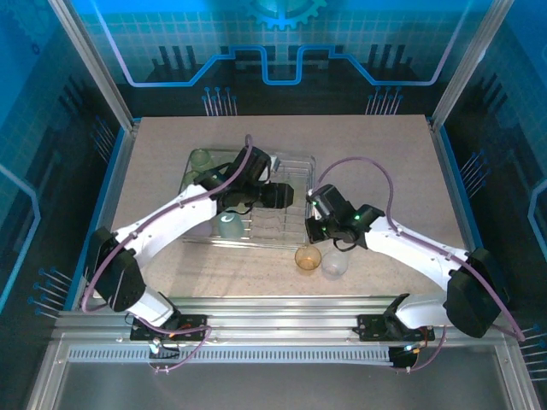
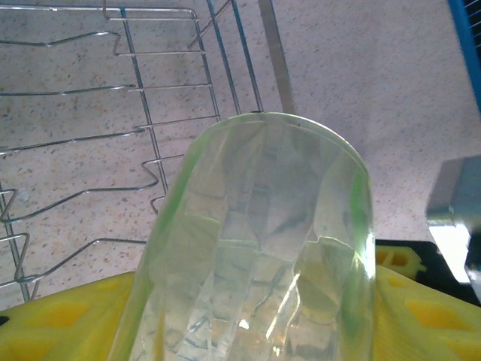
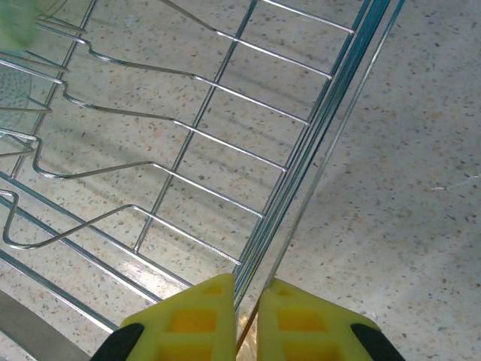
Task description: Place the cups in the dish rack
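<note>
Going left to right: overhead, the dish rack [image 1: 295, 162] sits mid-table. There's a green cup [image 1: 201, 160] in its far-left corner and a teal cup [image 1: 229, 225] toward its near-left side. The left arm reaches across the rack, and from up there its own wrist covers whatever the fingers are doing.

The left wrist cam sorts that out. The left gripper [image 2: 252, 274] has its yellow fingers [image 2: 60, 320] clamped on either side of a pale green-tinted cup [image 2: 255, 226]. The cup's rim points away, over the rack wires and the speckled table [image 2: 376, 113] beyond them. I can't tell whether the cup is touching the wires.

Further right, the overhead view puts the right arm's head at the rack's right-hand side, but the grip is too small to read there. Up close, the right gripper [image 3: 252, 304] has its fingers pinched nearly together. The bundle of rim wires runs straight down into the slit between them, so it looks clamped on the rack's edge. There's a blurry green patch at the top-left corner of that view, and I can't say which cup it is.

On the bare table by the rack's near-right corner, an amber cup [image 1: 308, 257] and a clear cup [image 1: 334, 263] stand just beside each other. They sit just in front of the right gripper, with the forearm off to their right.
</note>
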Motion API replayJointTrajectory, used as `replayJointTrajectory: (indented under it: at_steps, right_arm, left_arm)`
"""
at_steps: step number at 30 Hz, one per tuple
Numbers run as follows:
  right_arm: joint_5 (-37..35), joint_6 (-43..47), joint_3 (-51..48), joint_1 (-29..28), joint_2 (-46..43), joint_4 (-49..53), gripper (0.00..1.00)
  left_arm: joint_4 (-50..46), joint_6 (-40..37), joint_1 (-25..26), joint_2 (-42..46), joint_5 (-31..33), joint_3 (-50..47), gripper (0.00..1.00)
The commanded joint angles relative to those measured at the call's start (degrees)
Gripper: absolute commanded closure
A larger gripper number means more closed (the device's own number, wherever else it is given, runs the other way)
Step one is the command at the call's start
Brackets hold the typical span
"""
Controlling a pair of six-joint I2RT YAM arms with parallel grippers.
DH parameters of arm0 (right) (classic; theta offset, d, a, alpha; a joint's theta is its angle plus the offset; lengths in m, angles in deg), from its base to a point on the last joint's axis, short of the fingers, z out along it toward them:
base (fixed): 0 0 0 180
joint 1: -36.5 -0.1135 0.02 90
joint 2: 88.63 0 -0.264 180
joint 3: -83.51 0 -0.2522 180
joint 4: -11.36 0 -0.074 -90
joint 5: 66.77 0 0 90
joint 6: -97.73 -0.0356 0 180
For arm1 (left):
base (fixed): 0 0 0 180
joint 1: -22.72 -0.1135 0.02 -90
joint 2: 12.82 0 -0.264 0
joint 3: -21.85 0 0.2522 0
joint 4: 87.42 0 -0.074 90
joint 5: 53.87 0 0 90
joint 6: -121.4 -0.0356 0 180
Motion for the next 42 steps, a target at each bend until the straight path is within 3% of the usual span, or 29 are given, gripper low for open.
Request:
replayJointTrajectory:
  at_steps: [1,6,13,20,25,34,37,42]
  right_arm:
    - [2.65,4.05,-0.40,-3.31,0.70,-2.00,0.90]
    - [2.03,4.89,-0.81,-4.75,0.23,-1.98,0.89]
    - [2.89,5.47,-4.10,-4.52,-7.43,-5.33,0.72]
    - [0.67,6.10,-7.15,-2.89,-18.35,-7.13,0.64]
    - [-1.51,5.37,-11.80,0.68,-24.98,-8.34,0.62]
    - [-1.41,5.46,-18.92,8.17,-34.86,-7.77,0.62]
    - [-2.92,5.49,-20.96,9.31,-36.95,-7.24,0.63]
    - [-3.66,4.83,-21.97,10.87,-37.97,-5.59,0.63]
  left_arm:
    - [-7.06,-1.73,-0.35,-2.64,2.00,3.01,0.34]
    - [-10.23,-2.03,-1.00,-5.28,2.71,5.26,0.34]
    - [-14.90,-6.17,-1.57,-10.05,5.02,12.49,0.34]
    - [-24.87,-17.48,-1.63,-20.09,7.31,26.80,0.30]
    - [-29.73,-26.84,-1.46,-25.88,9.44,33.98,0.34]
    - [-22.96,-46.66,0.61,-29.35,19.39,31.98,0.39]
    - [-18.51,-53.24,1.92,-29.47,18.44,29.70,0.39]
    - [-17.76,-57.47,2.02,-32.05,15.64,32.53,0.39]
